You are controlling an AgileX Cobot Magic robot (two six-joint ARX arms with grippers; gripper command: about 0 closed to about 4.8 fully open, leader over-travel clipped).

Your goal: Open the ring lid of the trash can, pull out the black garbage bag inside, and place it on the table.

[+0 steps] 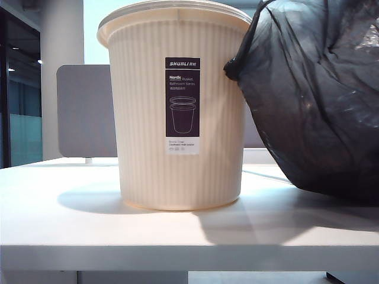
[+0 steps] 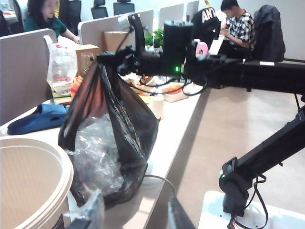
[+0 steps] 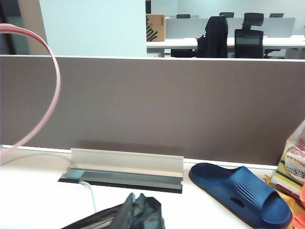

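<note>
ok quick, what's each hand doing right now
left hand: open, holding nothing
right hand: closed on the top of the black garbage bag

Blk arm point(image 2: 267, 157) w/ green LED, blk cables (2nd arm likewise, same LED).

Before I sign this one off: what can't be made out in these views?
- Left gripper: only blurred tips at the left wrist view's frame edge, so open or shut is unclear.
- Thin salmon-pink plastic ring lid: cut off by the right wrist view's edge; what holds it is unseen.
- Glossy black garbage bag: cut off by the exterior view's right edge; the right gripper gripping it shows only in the wrist views.
- Cream ribbed trash can: its own wall hides the inside.
</note>
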